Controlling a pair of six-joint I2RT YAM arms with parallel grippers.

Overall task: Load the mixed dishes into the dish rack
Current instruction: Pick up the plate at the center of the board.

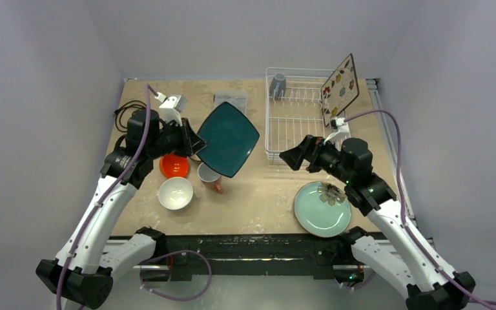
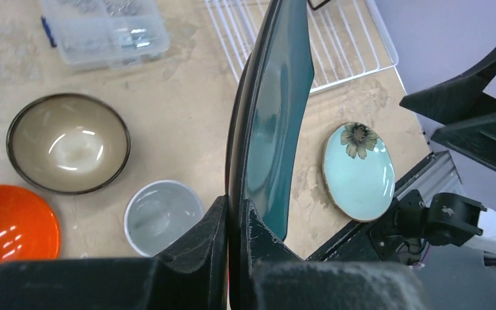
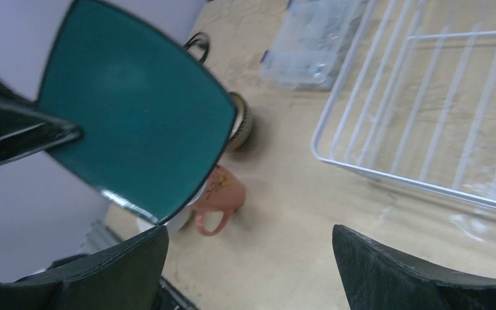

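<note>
The left gripper (image 1: pixel 198 143) is pinched tight on a corner of the square dark teal plate (image 1: pixel 229 139), holding it off the table, tilted on edge above the salmon-pink mug (image 1: pixel 209 175), left of the dish rack (image 1: pixel 267 119); the right gripper (image 1: pixel 290 157) hangs with its jaws spread wide and nothing in them, near the rack's front edge; inside the rack the floral plate (image 1: pixel 340 87) stands at the far right and the grey-blue mug (image 1: pixel 278 84) sits in the far left corner; the round pale green plate (image 1: pixel 323 210) lies flat on the table below the right arm.

Left tool (image 2: pixel 236 223) closed, right tool (image 1: pixel 292 157) wide
</note>
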